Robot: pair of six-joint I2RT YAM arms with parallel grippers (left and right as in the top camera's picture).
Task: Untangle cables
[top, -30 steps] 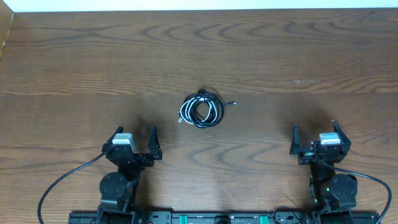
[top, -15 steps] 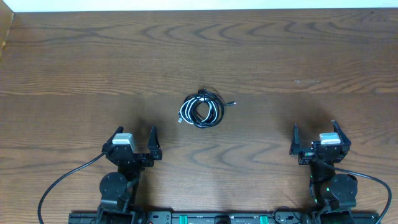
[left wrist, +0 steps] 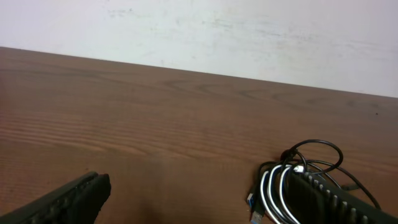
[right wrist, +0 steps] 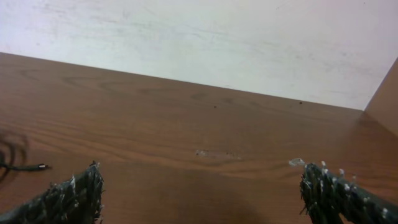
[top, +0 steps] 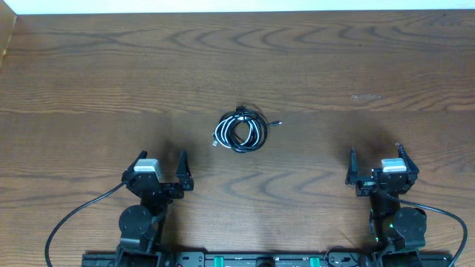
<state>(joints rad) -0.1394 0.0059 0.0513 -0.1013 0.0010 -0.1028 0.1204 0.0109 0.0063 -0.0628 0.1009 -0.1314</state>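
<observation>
The cables (top: pixel 240 130) lie coiled together in one small bundle at the middle of the table, a black cord wound with a white one, a black plug end sticking out to the right. My left gripper (top: pixel 161 159) stands open near the front edge, below and left of the bundle, nothing between its fingers. In the left wrist view the cables (left wrist: pixel 283 186) show partly behind the right finger. My right gripper (top: pixel 375 153) stands open at the front right, well apart from the bundle. The right wrist view catches only a black plug tip (right wrist: pixel 41 166) and part of the coil at its left edge.
The wooden table (top: pixel 89 81) ends at a white wall along the far side. Thick black arm cables (top: pixel 70 219) trail from both grippers to the front edge. A small pale scuff (top: pixel 365 96) marks the wood at the right.
</observation>
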